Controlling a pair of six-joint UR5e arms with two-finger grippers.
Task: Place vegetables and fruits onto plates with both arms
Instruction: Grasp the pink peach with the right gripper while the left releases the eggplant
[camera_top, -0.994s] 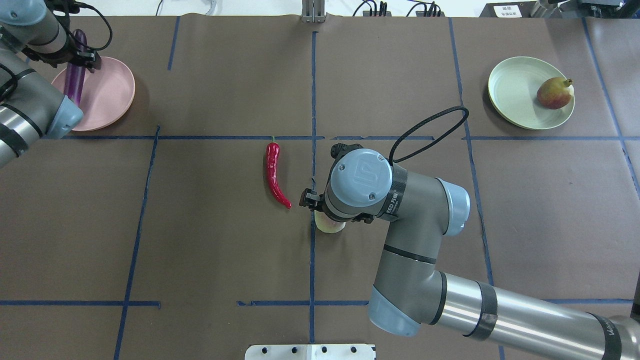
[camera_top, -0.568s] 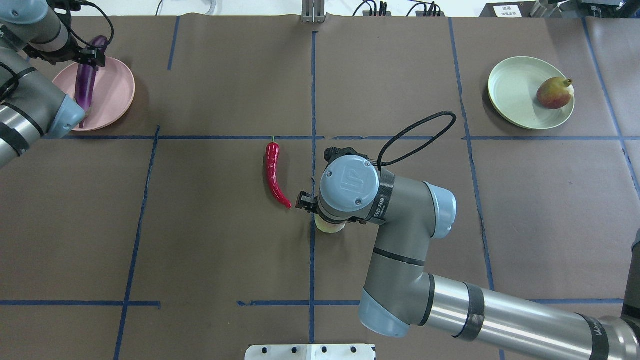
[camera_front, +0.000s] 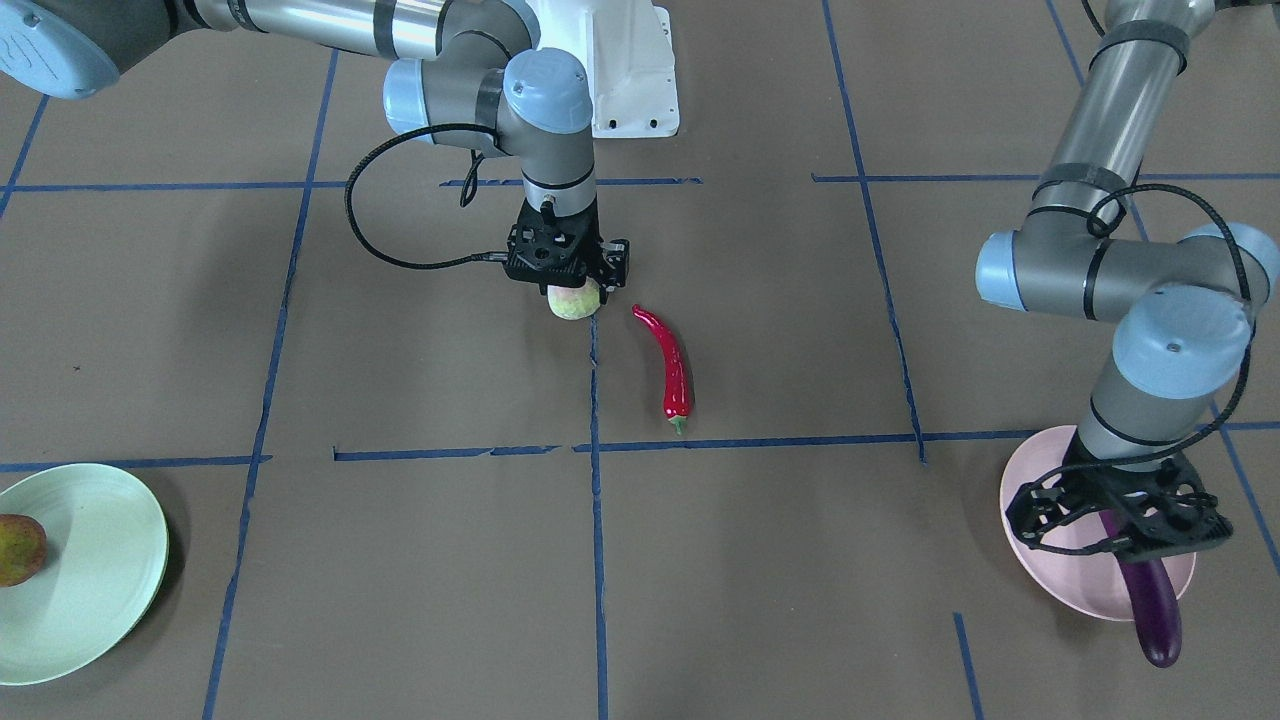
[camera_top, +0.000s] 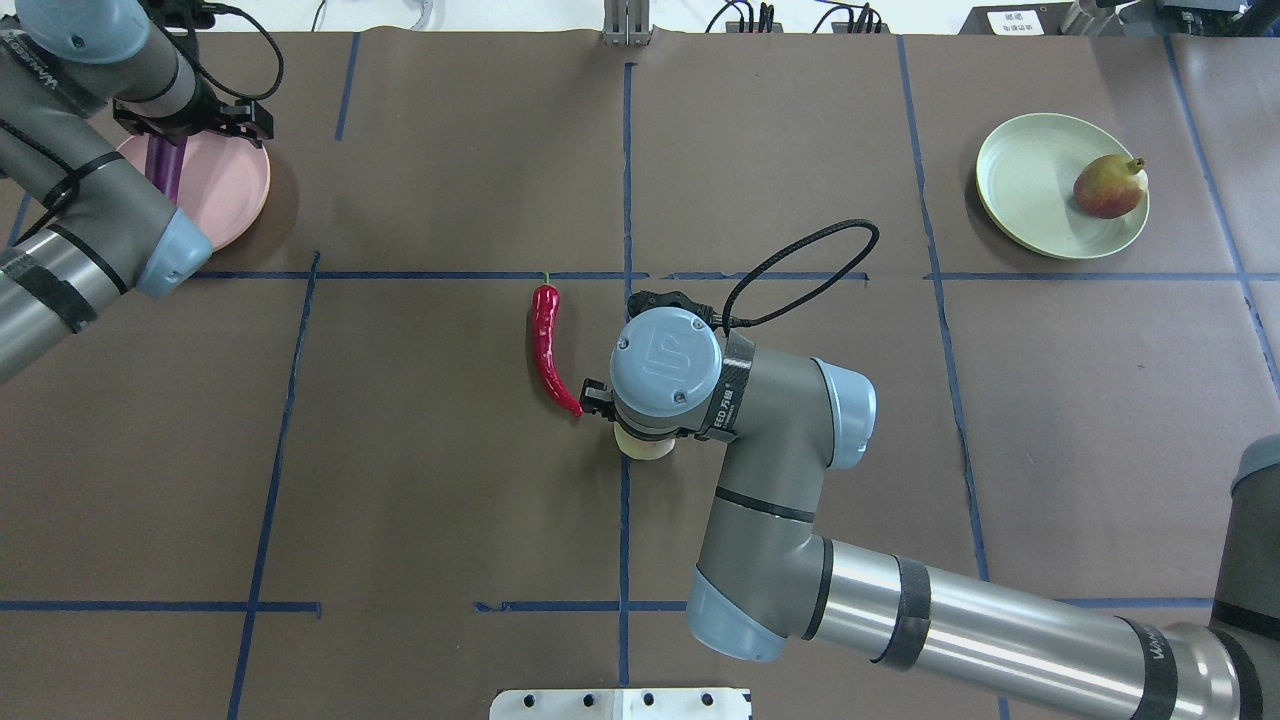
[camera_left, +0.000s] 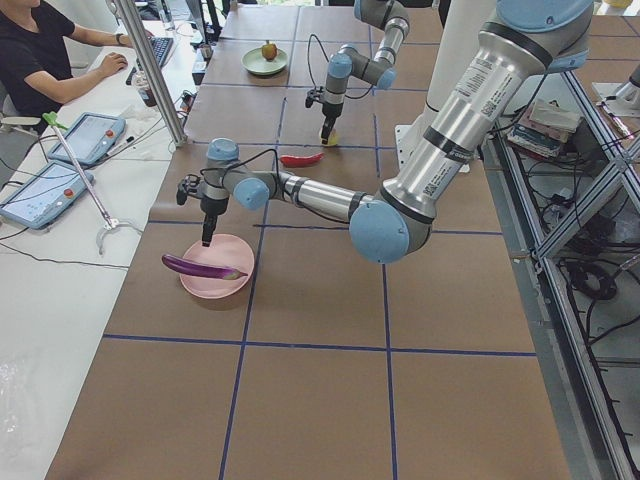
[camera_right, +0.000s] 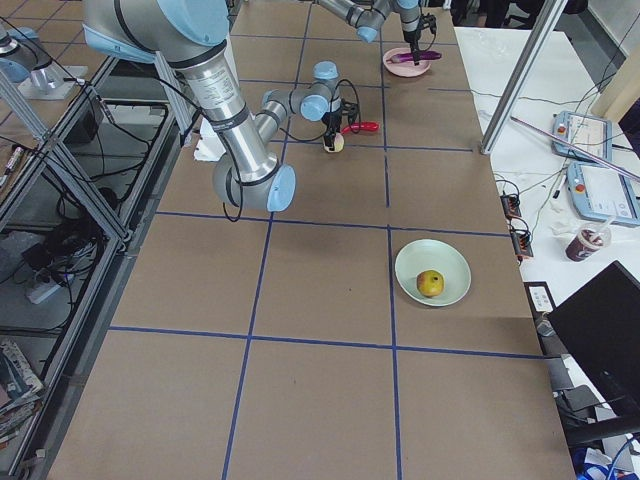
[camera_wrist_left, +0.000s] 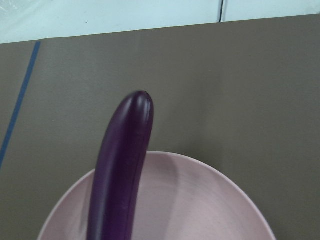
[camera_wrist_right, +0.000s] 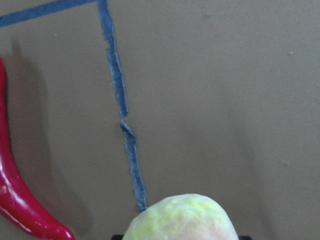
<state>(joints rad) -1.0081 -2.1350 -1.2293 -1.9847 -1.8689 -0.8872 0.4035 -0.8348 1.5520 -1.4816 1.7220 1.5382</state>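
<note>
Brown paper tabletop (camera_top: 420, 480) with a blue tape grid (camera_top: 628, 150) | centre: right gripper (camera_front: 575, 290) clamped on pale green fruit (camera_front: 573, 303), chili pepper (camera_top: 547, 350) at its 10 o'clock | far 10 o'clock: eggplant (camera_left: 200, 267) lying across pink plate (camera_top: 235, 190), left gripper (camera_front: 1120, 535) spread wide above | far 2 o'clock: red-yellow fruit (camera_top: 1108, 187) on green plate (camera_top: 1030, 190) | left side view only: seated operator (camera_left: 40, 60)

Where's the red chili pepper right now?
In the front-facing view the red chili pepper lies on the table near the middle, just to the view's right of the pale green fruit under the right hand.
</note>
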